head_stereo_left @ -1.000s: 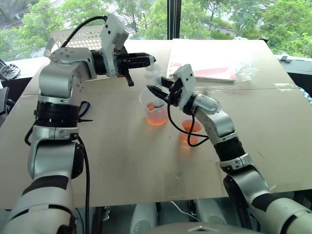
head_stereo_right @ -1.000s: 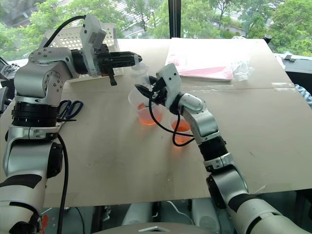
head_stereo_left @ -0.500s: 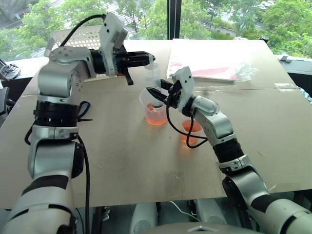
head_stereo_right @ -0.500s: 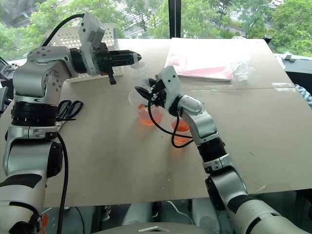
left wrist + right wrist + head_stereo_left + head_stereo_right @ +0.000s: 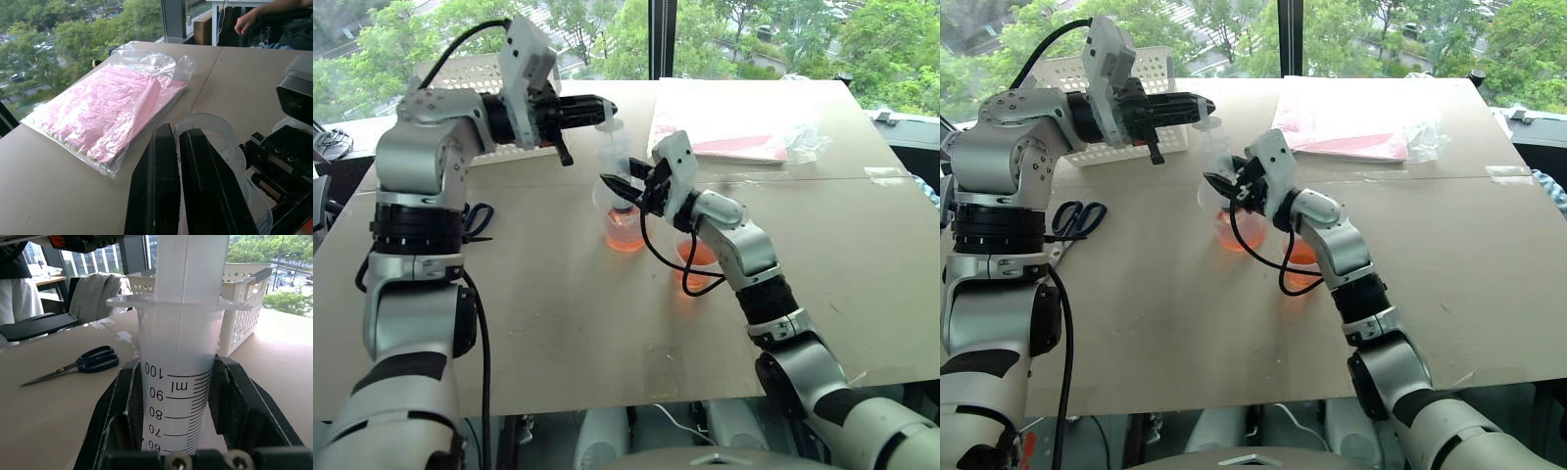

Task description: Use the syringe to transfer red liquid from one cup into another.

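The syringe [image 5: 619, 157] stands upright with its tip down in the one cup [image 5: 607, 208], a spouted beaker holding red liquid [image 5: 626, 233]. My right gripper [image 5: 625, 186] is shut on the marked barrel [image 5: 178, 382], with a finger [image 5: 122, 406] on each side. Coming in level from the left, my left gripper [image 5: 605, 102] is shut on the round top of the white plunger [image 5: 205, 127]. Another [image 5: 700, 257], the smaller cup, sits just right of the beaker under my right forearm. It holds some red liquid and is partly crossed by a black cable.
A white perforated basket [image 5: 470, 70] stands at the back left, with blue-handled scissors [image 5: 1077, 217] in front of it. A pink packet in a clear bag [image 5: 744, 132] lies at the back right. A person's hand [image 5: 244, 19] shows beyond the table.
My left gripper has crept slightly up and to the left with the plunger's top. The right gripper and the barrel have shifted slightly left too; both cups stay put.
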You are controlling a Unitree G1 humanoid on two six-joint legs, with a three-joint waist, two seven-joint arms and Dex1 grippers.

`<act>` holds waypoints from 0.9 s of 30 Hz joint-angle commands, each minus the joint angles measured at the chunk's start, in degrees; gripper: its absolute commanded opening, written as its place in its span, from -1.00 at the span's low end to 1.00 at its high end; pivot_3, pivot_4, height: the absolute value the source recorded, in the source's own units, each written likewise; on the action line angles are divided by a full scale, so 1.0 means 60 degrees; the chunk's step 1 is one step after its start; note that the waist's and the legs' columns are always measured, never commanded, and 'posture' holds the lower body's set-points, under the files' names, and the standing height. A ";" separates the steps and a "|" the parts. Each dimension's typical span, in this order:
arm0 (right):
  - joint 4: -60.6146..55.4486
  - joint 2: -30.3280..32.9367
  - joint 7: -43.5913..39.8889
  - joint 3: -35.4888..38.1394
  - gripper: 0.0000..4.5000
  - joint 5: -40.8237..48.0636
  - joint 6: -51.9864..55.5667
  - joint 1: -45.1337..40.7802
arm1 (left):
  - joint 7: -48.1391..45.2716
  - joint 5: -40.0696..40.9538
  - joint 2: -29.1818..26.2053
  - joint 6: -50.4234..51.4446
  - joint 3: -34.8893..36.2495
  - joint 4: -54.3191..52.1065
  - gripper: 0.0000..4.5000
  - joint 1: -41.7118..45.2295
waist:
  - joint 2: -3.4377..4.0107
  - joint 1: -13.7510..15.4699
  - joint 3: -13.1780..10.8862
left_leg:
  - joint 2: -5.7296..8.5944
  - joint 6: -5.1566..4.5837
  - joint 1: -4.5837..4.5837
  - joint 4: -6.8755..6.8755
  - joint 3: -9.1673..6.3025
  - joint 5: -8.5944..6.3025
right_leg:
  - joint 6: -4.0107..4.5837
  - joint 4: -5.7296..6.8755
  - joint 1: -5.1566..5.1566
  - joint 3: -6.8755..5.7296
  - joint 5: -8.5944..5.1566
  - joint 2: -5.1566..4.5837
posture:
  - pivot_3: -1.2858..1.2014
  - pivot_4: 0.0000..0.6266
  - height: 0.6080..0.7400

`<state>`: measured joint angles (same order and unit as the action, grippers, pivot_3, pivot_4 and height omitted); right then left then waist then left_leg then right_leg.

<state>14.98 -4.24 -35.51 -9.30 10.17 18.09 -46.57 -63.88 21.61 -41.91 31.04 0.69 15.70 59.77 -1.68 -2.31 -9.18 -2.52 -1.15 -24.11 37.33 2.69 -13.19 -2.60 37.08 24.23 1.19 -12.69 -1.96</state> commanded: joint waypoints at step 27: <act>-0.1451 0.0633 0.0462 0.2355 -0.37 0.2747 0.1527 -0.2202 | 0.3913 0.5234 0.0144 0.6158 0.5028 -0.2648 0.38 -0.1057 | -0.0008 -0.0001 -0.0003 | -0.0005 0.0002 0.0005 0.0002 -0.0048 0.0001 | 0.0000 0.0012 -0.0001 -0.0002 0.0001 -0.0008 | 0.03 -0.52 1.00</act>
<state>10.85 -0.69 -33.63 2.16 23.23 26.81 -57.92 -40.89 49.31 -40.46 65.90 28.79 2.71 53.49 -1.73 -2.31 -9.20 -2.55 -1.13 -24.08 37.32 2.36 -13.19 -2.60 37.15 24.22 1.17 -12.68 -2.02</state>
